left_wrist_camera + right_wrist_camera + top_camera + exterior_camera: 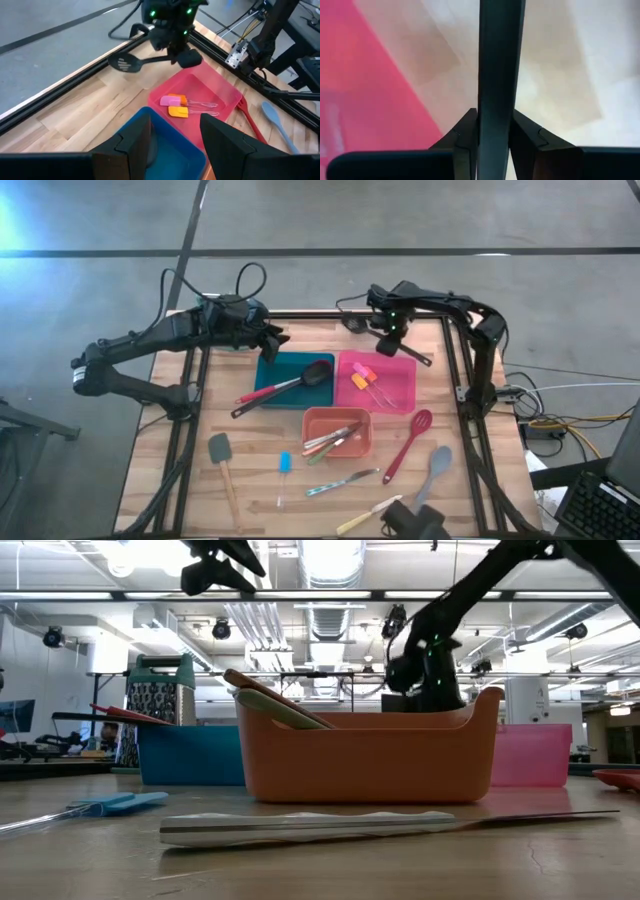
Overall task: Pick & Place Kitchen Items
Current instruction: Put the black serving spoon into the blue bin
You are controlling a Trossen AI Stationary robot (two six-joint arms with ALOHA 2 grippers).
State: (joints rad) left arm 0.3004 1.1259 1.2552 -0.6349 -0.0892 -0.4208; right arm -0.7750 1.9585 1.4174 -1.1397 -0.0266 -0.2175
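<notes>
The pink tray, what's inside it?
Inside the pink tray lie three small spatulas, one with a pink head, one with an orange head and one with a yellow head, side by side. The right gripper, holding a black slotted utensil, covers the tray's far edge.

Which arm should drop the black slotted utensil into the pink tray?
Right. The right gripper is already shut on the black slotted utensil, at the pink tray's far edge; the left gripper hovers open over the blue tray.
</notes>
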